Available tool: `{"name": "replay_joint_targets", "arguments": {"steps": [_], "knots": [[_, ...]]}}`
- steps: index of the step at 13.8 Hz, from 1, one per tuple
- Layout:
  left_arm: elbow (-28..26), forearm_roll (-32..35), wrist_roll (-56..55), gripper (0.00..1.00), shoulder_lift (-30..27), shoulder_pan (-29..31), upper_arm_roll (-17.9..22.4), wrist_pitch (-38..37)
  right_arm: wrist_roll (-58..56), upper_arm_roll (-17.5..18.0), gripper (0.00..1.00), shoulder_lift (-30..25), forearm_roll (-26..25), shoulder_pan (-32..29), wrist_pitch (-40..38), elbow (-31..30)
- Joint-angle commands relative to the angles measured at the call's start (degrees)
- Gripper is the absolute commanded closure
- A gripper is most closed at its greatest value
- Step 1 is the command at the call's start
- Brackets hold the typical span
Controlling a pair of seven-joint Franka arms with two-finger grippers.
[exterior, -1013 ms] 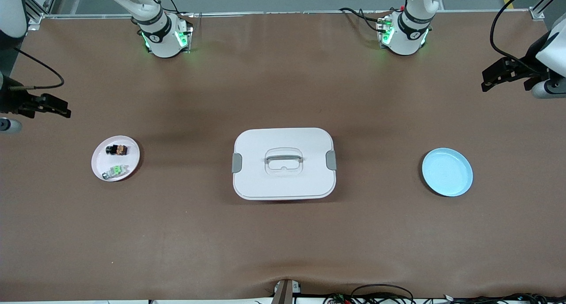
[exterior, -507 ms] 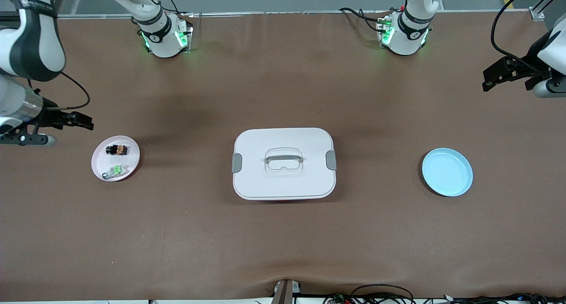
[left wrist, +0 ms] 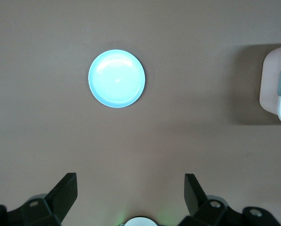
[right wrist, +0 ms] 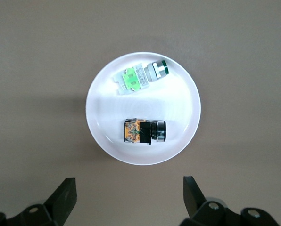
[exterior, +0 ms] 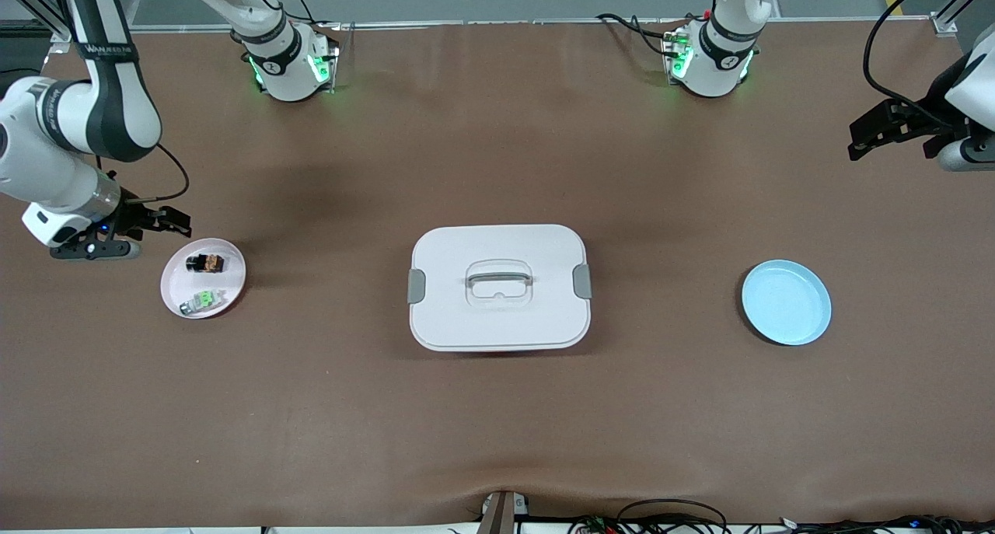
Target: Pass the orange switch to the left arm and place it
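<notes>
We see the right tool (exterior: 177,221) at mid-left of the frame, released, hanging well above the worktop (exterior: 497,425) beside the pink plate (exterior: 233,284) bearing the orange switch (exterior: 207,263). The left tool (exterior: 863,139) waits released at upper right; the box (exterior: 497,316) sits centre.

The table (exterior: 497,410) wears a matt brown cloth-like cover. The box (exterior: 497,316) looks smooth white plastic. Both plates, pink (exterior: 175,285) and blue (exterior: 785,302), look glossy.
</notes>
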Motion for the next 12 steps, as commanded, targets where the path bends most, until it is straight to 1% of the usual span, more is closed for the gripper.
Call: {"name": "replay_joint_targets", "arguments": {"steps": [1, 3, 6, 7, 12], "knots": [[0.31, 0.53, 1.44, 0.0, -0.55, 0.08, -0.4, -1.03, -0.92, 0.53, 0.0, 4.34, -0.56, -0.85, 2.04, 0.12], [0.22, 0.53, 1.35, 0.0, -0.37, -0.01, -0.4, -1.03, -1.01, 0.53, 0.0, 7.59, -0.56, -1.2, 5.28, 0.03], [0.13, 0.62, 1.44, 0.0, -0.2, -0.19, -0.49, -1.03, -6.26, 0.53, 0.0, 12.69, -0.56, -1.73, 10.82, 0.12], [0.13, 0.7, 1.44, 0.0, -0.11, -0.19, -0.49, -1.03, -6.8, 0.53, 0.0, 13.57, -0.47, -2.17, 12.06, 0.12], [-0.31, 0.7, 1.35, 0.0, -0.11, -0.27, -1.36, -1.12, -6.37, 0.53, 0.0, 16.04, -0.47, -2.61, 12.68, 0.91]]}}
